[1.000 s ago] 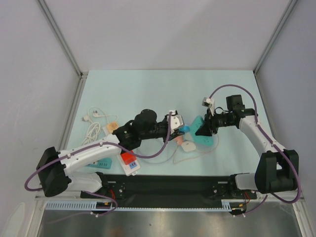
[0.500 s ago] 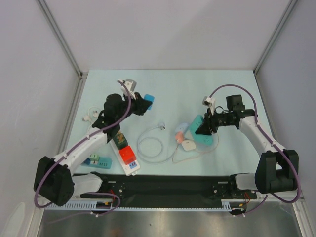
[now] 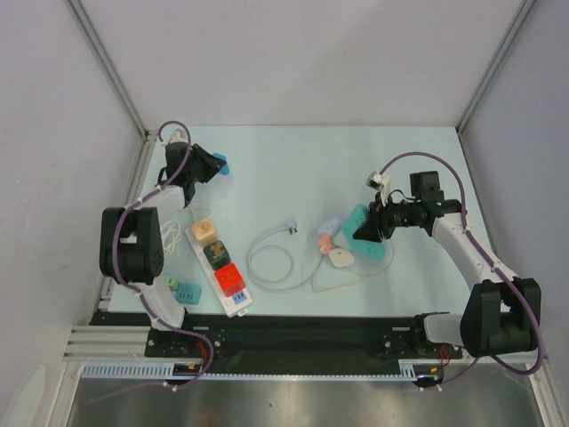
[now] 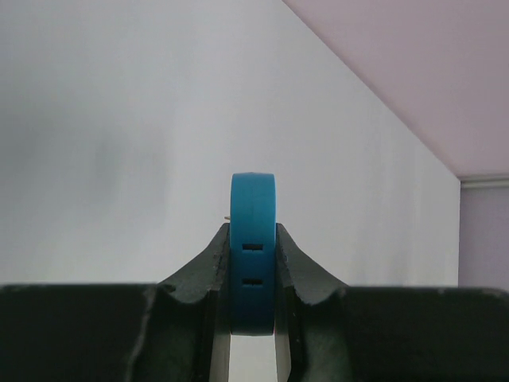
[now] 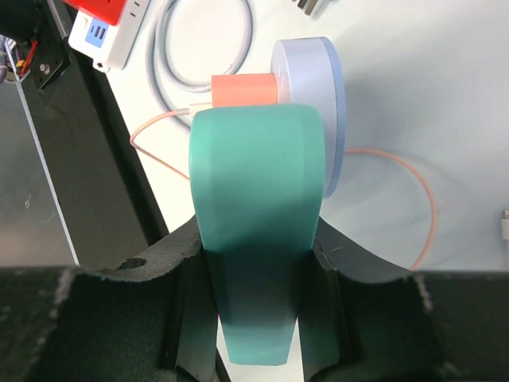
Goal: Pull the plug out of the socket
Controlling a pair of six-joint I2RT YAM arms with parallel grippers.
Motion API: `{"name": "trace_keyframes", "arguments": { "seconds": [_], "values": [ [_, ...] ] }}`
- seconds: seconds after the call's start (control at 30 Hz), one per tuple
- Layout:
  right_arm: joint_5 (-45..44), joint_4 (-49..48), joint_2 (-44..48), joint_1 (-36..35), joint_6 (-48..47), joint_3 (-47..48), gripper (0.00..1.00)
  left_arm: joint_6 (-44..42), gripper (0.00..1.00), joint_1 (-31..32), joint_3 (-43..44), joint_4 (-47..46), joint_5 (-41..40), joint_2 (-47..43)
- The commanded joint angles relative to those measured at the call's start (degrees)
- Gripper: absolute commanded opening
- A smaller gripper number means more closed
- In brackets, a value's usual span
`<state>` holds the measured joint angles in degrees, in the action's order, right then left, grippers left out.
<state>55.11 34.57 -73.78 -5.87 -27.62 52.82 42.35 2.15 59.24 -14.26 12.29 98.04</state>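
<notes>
My left gripper (image 3: 213,166) is shut on a small blue plug piece (image 3: 220,165) and holds it at the far left back of the table, far from the socket. In the left wrist view the blue piece (image 4: 253,239) shows two small slots between the fingers, with the pale table top behind it. My right gripper (image 3: 364,231) is shut on the teal socket block (image 3: 372,238) at centre right. In the right wrist view the teal block (image 5: 254,191) fills the jaws, with a salmon plug (image 5: 242,89) and a pale blue disc (image 5: 312,103) just beyond it.
A white power strip (image 3: 222,267) with beige, green and red cubes lies front left. A white cable loop (image 3: 269,260), a salmon plug (image 3: 325,241), a white charger (image 3: 340,261) and a thin pink cord lie mid-table. A coiled white cable (image 3: 165,234) and a small teal block (image 3: 186,292) sit at the left edge.
My left arm has swung from the table's middle, beside the teal socket, to the far left back, carrying the blue piece. The right gripper has barely moved, still holding the teal block.
</notes>
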Motion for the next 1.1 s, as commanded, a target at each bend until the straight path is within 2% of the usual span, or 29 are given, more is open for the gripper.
{"name": "trace_keyframes", "arguments": {
  "seconds": [0.0,0.13,0.3,0.6,0.73,0.93,1.07],
  "values": [
    [0.08,-4.07,2.23,0.16,0.02,0.62,0.00,4.32,0.00,-3.63,8.59,-0.60,2.46,7.40],
    [-0.35,-3.89,1.88,0.24,0.02,0.80,0.00,8.35,0.04,-6.54,14.22,0.98,5.11,14.79],
    [-0.53,-3.89,1.62,0.24,-0.07,0.80,0.00,9.16,0.12,-8.48,20.73,3.27,5.90,20.69],
    [-0.97,-3.54,0.48,0.24,-0.25,1.15,0.00,8.36,0.40,-10.15,27.33,7.76,7.39,27.46],
    [-1.15,-3.54,0.39,0.24,-0.42,1.15,0.00,7.67,0.57,-10.59,27.15,8.19,7.31,27.65],
    [-1.50,-3.37,0.21,0.42,-0.60,1.24,0.00,2.31,0.69,-11.47,26.36,11.26,5.55,22.92],
    [-1.32,-3.10,0.39,0.51,-0.86,1.41,0.00,-2.97,0.71,-11.38,23.03,11.37,4.57,16.68]
  ]
}}
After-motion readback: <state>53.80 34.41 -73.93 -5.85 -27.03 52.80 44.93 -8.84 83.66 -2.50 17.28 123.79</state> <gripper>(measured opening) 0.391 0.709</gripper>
